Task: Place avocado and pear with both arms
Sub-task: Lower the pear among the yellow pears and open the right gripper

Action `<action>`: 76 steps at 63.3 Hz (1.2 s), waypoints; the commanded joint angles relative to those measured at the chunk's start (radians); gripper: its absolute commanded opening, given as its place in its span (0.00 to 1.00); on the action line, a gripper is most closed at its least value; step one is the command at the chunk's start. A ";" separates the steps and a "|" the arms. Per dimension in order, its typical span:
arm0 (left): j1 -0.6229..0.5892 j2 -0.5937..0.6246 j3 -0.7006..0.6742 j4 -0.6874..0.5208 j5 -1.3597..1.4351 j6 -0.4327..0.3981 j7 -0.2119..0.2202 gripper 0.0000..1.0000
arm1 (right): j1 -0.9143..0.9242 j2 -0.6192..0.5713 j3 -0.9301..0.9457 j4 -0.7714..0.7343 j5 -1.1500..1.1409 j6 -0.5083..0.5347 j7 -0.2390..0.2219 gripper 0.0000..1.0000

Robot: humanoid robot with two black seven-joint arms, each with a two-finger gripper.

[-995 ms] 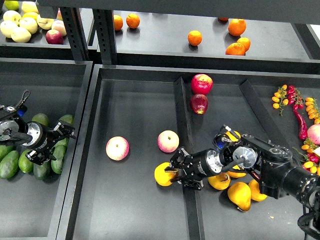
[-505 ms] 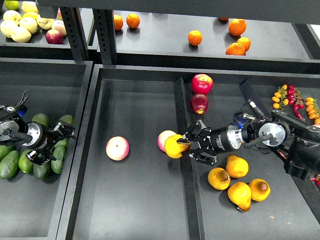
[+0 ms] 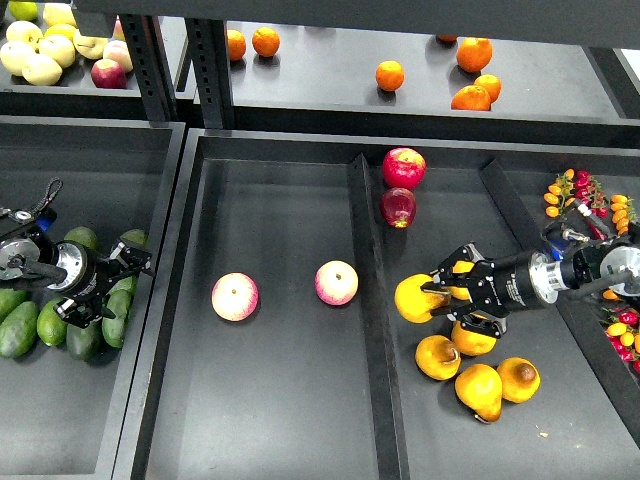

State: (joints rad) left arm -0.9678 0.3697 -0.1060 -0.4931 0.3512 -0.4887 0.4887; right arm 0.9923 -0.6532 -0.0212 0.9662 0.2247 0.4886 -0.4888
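Black bins: right jaws (image 3: 437,293) grip one pear (image 3: 413,298) (six total); left jaws (image 3: 122,283) open over avocados (image 3: 60,325).

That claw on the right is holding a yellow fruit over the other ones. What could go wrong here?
The right gripper holds the pear only by its side, so it might slip and roll. It hangs close above the other pears, which it could bump. The left gripper sits among the avocados and may nudge them.
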 commanded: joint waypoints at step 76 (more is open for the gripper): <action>0.009 0.000 -0.001 0.001 0.000 0.000 0.000 1.00 | -0.170 0.090 -0.184 -0.090 0.039 0.000 0.000 0.06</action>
State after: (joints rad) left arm -0.9588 0.3701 -0.1074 -0.4925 0.3503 -0.4888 0.4887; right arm 0.8450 -0.5916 -0.2083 0.9087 0.2657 0.4886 -0.4887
